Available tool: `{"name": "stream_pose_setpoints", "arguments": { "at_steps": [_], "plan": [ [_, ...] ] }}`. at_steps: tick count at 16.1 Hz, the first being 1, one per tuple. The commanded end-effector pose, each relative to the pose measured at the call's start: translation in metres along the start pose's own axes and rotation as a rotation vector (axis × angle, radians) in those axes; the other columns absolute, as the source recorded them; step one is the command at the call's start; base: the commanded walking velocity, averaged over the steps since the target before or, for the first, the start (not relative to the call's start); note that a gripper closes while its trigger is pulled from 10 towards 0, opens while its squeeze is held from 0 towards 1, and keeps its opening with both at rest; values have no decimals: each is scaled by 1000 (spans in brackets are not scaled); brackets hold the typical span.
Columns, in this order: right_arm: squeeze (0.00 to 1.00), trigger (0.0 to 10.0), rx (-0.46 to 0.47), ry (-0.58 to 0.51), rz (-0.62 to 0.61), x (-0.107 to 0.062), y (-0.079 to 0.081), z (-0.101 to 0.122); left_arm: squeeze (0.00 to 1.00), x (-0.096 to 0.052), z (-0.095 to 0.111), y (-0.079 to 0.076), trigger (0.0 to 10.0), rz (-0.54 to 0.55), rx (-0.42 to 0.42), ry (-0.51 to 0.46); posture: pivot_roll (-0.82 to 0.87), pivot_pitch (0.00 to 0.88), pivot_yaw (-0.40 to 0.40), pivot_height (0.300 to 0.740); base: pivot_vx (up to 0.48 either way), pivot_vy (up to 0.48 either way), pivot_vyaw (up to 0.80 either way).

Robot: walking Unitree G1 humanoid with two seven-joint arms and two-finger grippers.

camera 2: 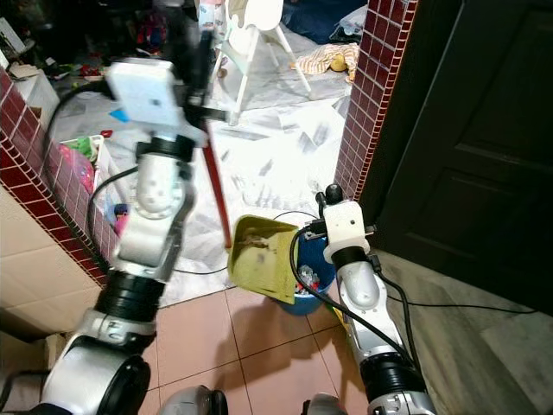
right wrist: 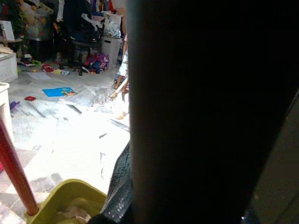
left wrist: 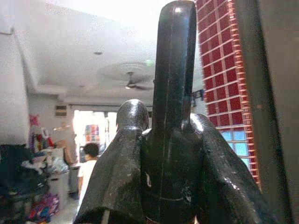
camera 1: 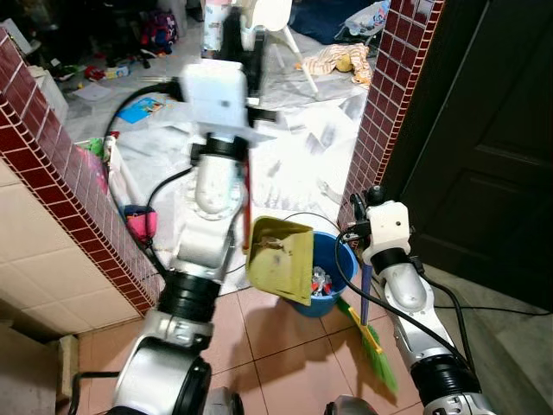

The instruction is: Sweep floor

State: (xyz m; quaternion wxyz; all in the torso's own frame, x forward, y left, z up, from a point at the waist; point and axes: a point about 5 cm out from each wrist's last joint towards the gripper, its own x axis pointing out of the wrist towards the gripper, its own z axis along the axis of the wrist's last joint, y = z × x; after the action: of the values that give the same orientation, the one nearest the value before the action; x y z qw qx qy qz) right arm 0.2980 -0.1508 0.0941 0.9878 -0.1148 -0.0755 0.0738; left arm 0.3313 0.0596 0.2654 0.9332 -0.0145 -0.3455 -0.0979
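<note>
From the left eye, the left gripper (camera 1: 246, 82) is raised high and far, its jaws clamped on the dustpan's red handle (camera 1: 245, 194), which runs steeply down and near to the yellow-green dustpan (camera 1: 281, 258). The pan hangs tilted over the near-left rim of the blue bucket (camera 1: 344, 259), which already holds bits of rubbish. Right of the bucket, the right arm (camera 1: 390, 251) stands by the broom (camera 1: 370, 333), whose dark stick drops to green bristles on the tiled floor (camera 1: 285, 354); that arm's jaws are closed on the stick. From the right eye, the pan's mouth faces the bucket with dirt clinging inside, so emptying seems to be the step in hand; the handle's long axis points straight from the left jaws to the pan, and the bucket lies just right of and below it. In the left wrist view, the fingers (left wrist: 126, 158) close around a dark rod. In the right wrist view, a dark shape blocks most of the picture; the pan and red handle lie beyond.
</note>
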Motion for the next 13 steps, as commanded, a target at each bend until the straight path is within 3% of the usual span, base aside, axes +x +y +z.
{"name": "stream_pose_setpoints", "arguments": {
  "at_steps": [1, 5, 8, 13],
  "plan": [
    [0, 10000, -2, -55, 0, 8, 2, 11, 0, 12, 11, -2, 10000, -1, 0, -65, -89, 0, 68, 740, 0, 0, 0],
    [0, 10000, 0, -57, -5, 8, 3, 11, 0, 42, 26, 16, 10000, 96, 128, -169, -94, 0, 75, 740, 0, 0, 0],
    [0, 10000, 5, -56, -3, 8, 5, 11, 0, 45, 25, 12, 10000, 86, 158, -196, -99, 0, 76, 740, 0, 0, 0],
    [0, 10000, 6, -57, -6, 6, 6, 11, 0, 16, 4, -46, 10000, -112, 79, -191, -118, 0, 85, 740, 0, 0, 0]
  ]
}}
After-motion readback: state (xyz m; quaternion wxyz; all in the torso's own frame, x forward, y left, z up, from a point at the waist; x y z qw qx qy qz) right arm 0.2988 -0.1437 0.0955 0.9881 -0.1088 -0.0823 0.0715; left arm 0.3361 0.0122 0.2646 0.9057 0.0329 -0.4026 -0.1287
